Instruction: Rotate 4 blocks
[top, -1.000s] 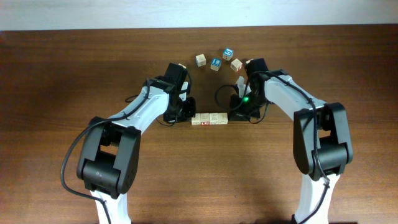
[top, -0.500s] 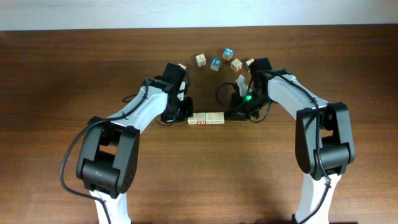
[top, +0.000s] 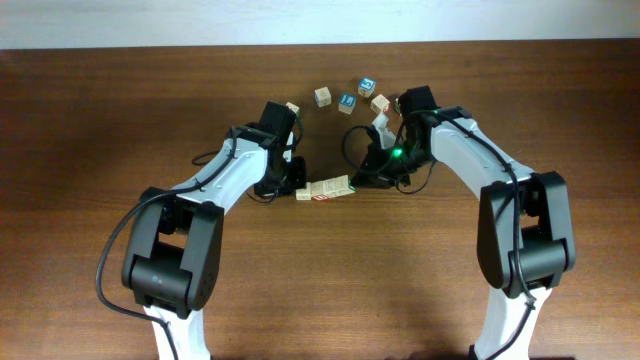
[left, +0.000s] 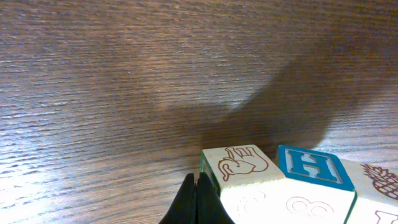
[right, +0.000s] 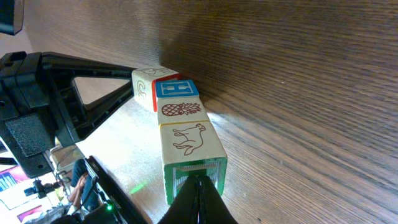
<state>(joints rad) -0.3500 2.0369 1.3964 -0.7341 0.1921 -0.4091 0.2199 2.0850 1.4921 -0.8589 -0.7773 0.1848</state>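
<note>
Four blocks lie end to end in a short slanted row (top: 325, 189) between my two grippers. In the right wrist view the row reads horse block (right: 189, 144), pineapple block (right: 182, 111), blue H block (right: 176, 88), then elephant block (right: 149, 84). My right gripper (right: 199, 182) is shut, with its tips against the horse block's green end face. My left gripper (left: 197, 188) is shut too, touching the elephant block (left: 242, 165) at the row's other end, next to the blue H block (left: 314, 168). From overhead, the left gripper (top: 297, 189) and right gripper (top: 357, 180) flank the row.
Several loose cubes sit behind the row: a pale one (top: 322, 96), two blue-faced ones (top: 346, 101) (top: 367, 85) and another pale one (top: 380, 103) close to the right arm. The dark wooden table (top: 120, 120) stretches out on all sides.
The row has tilted from level to slanted, its right end rising and its left end staying low. It has also slid a little left. Both grippers moved with it, still shut.
</note>
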